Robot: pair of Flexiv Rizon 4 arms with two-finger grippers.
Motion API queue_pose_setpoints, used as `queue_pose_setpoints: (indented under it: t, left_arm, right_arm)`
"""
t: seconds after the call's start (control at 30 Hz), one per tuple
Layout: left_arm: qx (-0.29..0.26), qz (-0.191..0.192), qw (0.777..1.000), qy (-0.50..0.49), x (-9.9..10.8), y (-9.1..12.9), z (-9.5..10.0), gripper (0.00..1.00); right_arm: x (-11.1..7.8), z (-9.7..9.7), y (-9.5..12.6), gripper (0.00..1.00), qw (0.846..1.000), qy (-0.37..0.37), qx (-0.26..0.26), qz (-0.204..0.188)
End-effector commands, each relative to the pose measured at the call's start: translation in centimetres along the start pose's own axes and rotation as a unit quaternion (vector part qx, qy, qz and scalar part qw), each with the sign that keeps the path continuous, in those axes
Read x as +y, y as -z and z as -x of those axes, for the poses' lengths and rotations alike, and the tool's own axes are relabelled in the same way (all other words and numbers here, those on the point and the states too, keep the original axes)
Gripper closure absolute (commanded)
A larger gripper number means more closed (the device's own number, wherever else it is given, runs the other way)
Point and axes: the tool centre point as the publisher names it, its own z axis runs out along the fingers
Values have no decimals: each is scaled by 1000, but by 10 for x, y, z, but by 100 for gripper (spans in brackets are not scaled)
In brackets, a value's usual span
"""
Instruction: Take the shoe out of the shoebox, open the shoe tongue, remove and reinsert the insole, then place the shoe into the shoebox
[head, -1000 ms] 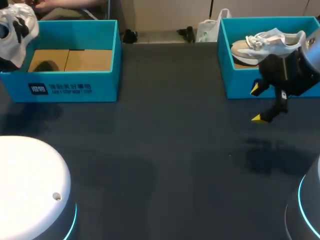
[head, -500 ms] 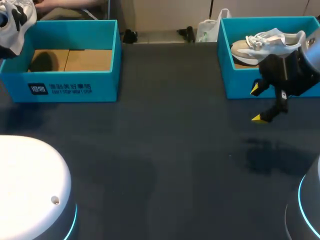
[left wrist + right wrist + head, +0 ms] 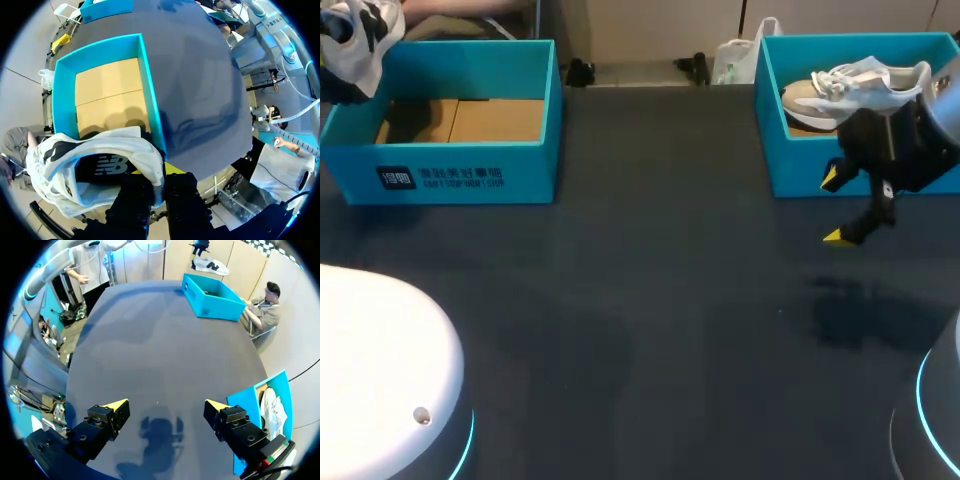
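The white shoe has gone away to the far side since a moment ago, so less of it shows; the right arm has not moved; the left claw is pinched tight on the shoe's cloth edge and holds it in the air over the left end of the left box; the shoe lies sideways across the fingers, and I cannot tell which end is the toe; the right claw is wide open with nothing in it, above the table, just on the near side of the right box; the other shoe lies in that box, long way left to right, toe to the left
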Motion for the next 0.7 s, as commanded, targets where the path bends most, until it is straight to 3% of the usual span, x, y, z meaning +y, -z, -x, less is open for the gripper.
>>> queue_pose_setpoints:
  t: [0.03,0.7]
  left_arm:
    - [14,1,1000,7,2,7,7,100]
    - [12,0,1000,12,2,8,5,100]
  right_arm:
    - [0,0,0,0,1000,-1,0,-2]
    - [0,0,0,0,1000,-1,0,-2]
